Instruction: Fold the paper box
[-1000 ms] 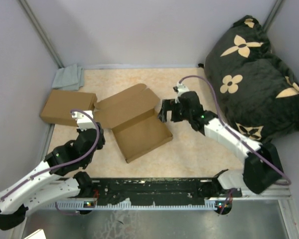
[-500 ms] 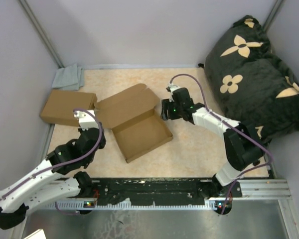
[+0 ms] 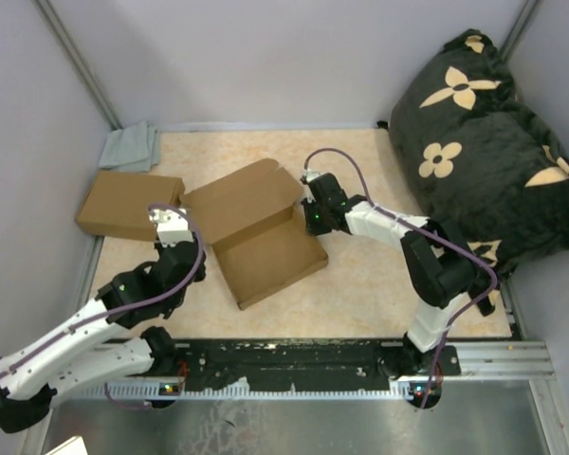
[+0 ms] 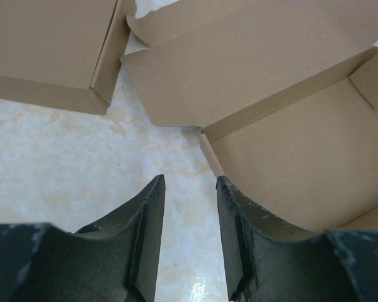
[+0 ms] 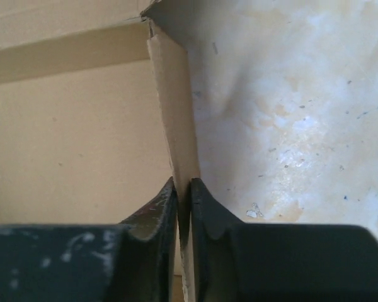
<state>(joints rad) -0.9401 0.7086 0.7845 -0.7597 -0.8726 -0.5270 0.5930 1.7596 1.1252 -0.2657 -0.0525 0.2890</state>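
Note:
The paper box (image 3: 266,254) lies half-formed in the middle of the table, its tray walls up and its lid (image 3: 235,201) spread open behind. My right gripper (image 3: 313,220) is at the tray's right rear corner. The right wrist view shows it (image 5: 184,187) shut on the thin upright side wall (image 5: 174,107). My left gripper (image 3: 183,253) hovers just left of the tray. It (image 4: 188,185) stands open with only bare table between its fingers, and the tray's rear left corner is a short way ahead.
A closed ready-made cardboard box (image 3: 128,204) sits at the left, nearly touching the lid's flap. A grey cloth (image 3: 131,147) lies in the back left corner. A black flowered cushion (image 3: 484,142) fills the right side. Grey walls enclose the marbled table (image 3: 379,275).
My right gripper has moved down to the tray's right wall and closed on it. The left gripper has edged slightly toward the box.

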